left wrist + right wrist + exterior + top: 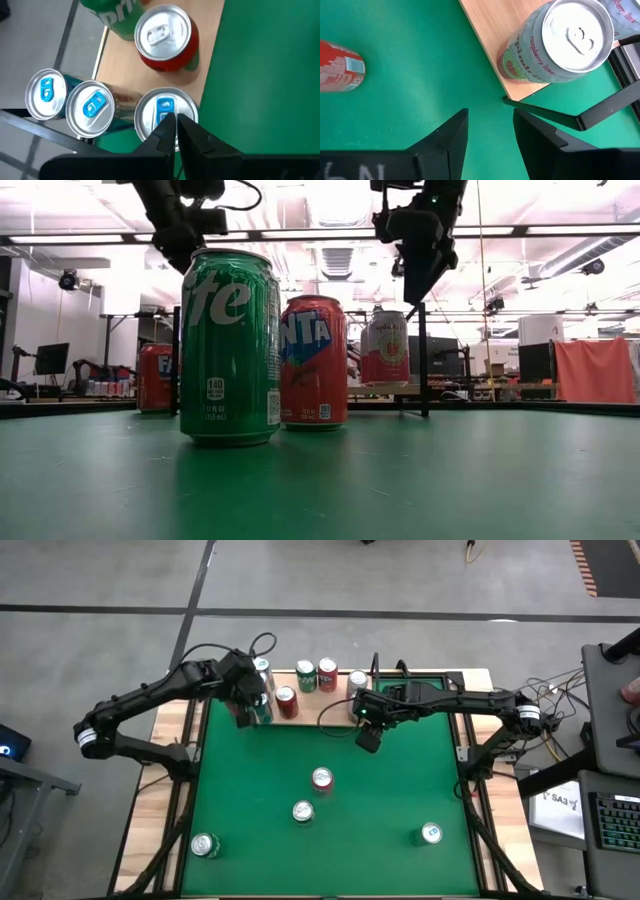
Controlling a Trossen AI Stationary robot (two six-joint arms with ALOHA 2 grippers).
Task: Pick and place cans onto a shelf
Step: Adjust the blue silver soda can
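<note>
The shelf point(310, 705) is a light-wood board at the table's far edge. Several cans stand upright on it, among them a red one point(165, 35), three with blue tabs point(92, 105) and a silver-white one point(555, 42). My left gripper point(176, 131) is shut and hangs above the blue-tabbed can point(165, 105) at the shelf's left end; the low view shows it well above the can tops. My right gripper point(490, 132) is open over the green table by the shelf's near edge, with nothing between its fingers. Several more cans stand on the table, one red point(321, 778) and one green point(230, 345).
Loose cans stand at mid-table point(303, 811), near left point(205, 845) and near right point(431, 833). A red can point(340, 67) stands upright on the green near my right gripper. A black wire upright point(424, 360) rises at the shelf's end. Desks and gear stand beyond the table's right edge.
</note>
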